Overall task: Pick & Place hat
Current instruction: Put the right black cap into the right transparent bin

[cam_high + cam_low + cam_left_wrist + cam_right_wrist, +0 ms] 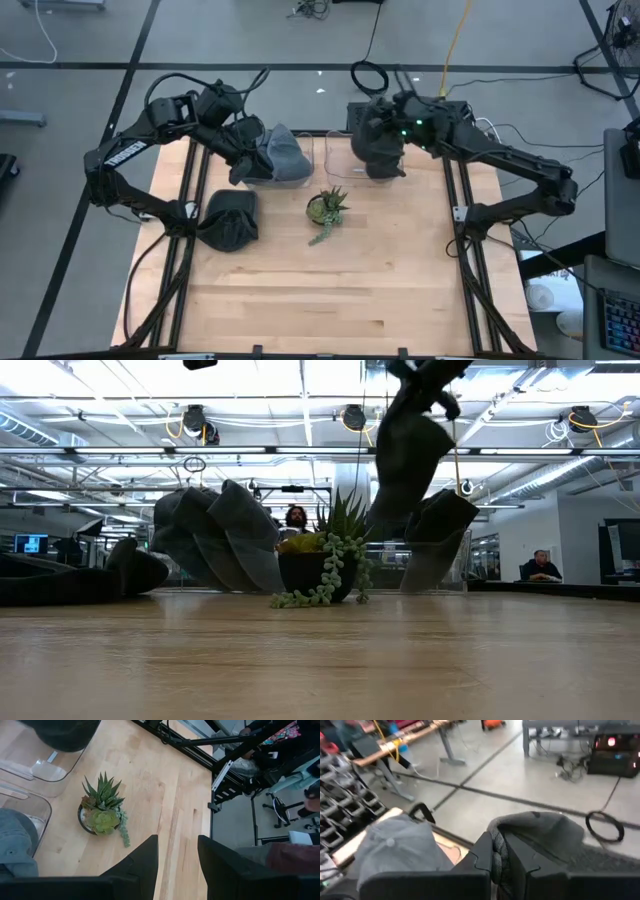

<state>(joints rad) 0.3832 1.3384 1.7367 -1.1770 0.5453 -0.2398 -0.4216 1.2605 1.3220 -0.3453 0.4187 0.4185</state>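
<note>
Several hats show in the high view: a grey hat (282,152) in the upper middle, a dark hat (229,220) at the left of the table (330,290), and two more dark hats (378,148) in the upper right of centre. There are two clear bins, one (296,178) under the grey hat and one (340,160) beside it to the right, and a single potted succulent (326,208) near the frame's centre. Two arms reach in, each with one hand, the left hand (243,150) and the right hand (385,128).
</note>
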